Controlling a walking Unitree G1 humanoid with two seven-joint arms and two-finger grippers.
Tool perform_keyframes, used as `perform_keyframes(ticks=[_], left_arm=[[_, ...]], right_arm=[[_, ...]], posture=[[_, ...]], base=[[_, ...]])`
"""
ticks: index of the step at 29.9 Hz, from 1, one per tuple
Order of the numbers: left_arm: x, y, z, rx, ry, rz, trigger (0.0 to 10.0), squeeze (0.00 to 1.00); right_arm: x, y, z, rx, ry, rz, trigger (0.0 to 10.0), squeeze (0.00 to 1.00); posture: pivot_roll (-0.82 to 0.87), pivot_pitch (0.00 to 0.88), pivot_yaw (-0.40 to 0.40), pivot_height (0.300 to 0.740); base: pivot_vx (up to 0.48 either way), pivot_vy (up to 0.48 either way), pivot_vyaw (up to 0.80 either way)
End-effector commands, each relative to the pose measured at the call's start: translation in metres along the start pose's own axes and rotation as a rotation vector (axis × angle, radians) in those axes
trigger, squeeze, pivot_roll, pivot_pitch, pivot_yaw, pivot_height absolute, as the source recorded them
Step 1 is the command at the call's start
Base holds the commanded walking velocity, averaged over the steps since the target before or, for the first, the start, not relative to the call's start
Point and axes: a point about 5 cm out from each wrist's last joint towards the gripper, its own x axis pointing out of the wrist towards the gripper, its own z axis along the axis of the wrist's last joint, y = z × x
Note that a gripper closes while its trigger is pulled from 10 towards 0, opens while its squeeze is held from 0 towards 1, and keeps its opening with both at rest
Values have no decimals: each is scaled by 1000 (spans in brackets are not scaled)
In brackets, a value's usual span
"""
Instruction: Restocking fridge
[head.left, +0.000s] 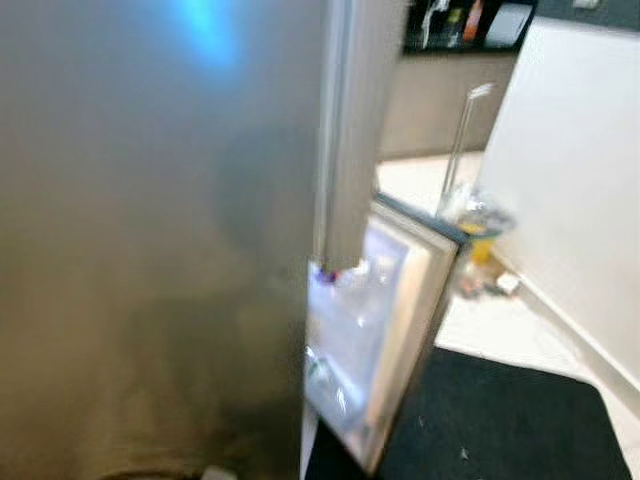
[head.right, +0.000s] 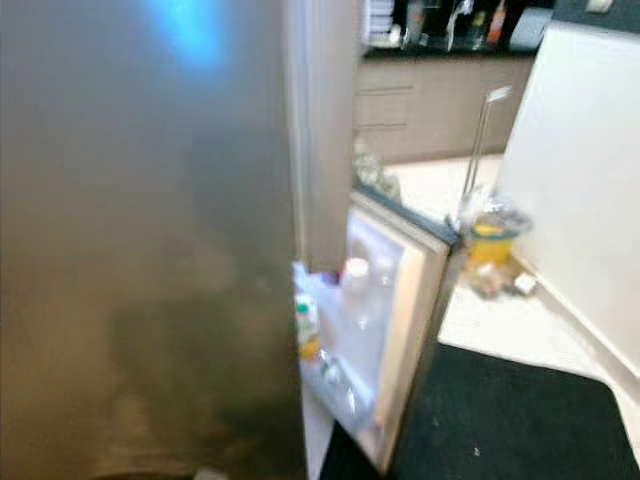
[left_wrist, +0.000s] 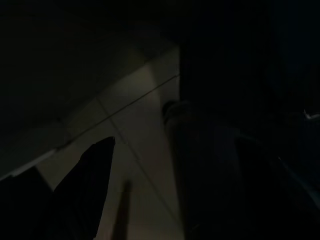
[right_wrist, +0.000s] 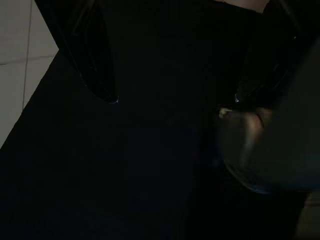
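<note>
Fridge (head.left: 150, 250) steel takes up the left of my head view, a tall upright face so close that it blurs. Just right of it a lower fridge door (head.right: 415, 330) stands swung open, its long axis vertical, its inner side turned toward me and the fridge and its free edge pointing away from me toward the kitchen. On its lit door shelves (head.right: 345, 340) I make out a bottle with a yellow lower half (head.right: 307, 330), standing upright, and something with a white cap (head.right: 356, 268) higher up; the rest is too smeared to read. A black mat (head.right: 520, 420) lies on the pale floor below the door, and a clear bag or container with something yellow in it (head.right: 488, 235) sits by the white wall (head.right: 580, 170) further back.

Both arms hang low. The left gripper (left_wrist: 175, 190) points down at pale tiles, one finger (left_wrist: 95, 170) showing dark against them; I cannot tell its spread. The right gripper (right_wrist: 175, 100) hangs over the mat with its two fingertips well apart and nothing between them.
</note>
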Motion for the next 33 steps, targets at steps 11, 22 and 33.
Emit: perform_keyframes(ticks=[11,22,33], left_arm=[[-2,-5,-15,-1,58,-24,10000,0],[-1,-4,-14,-20,55,-8,10000,0],[-2,-4,-15,-18,61,-8,10000,0]], right_arm=[[1,0,3,-26,0,8,10000,0],[0,6,-1,-28,14,78,10000,0],[0,10,-3,-66,23,117,10000,0]], posture=[[-47,0,13,740],[-50,0,10,740],[-48,0,10,740]], base=[[0,-480,0],[0,-130,348],[0,0,800]])
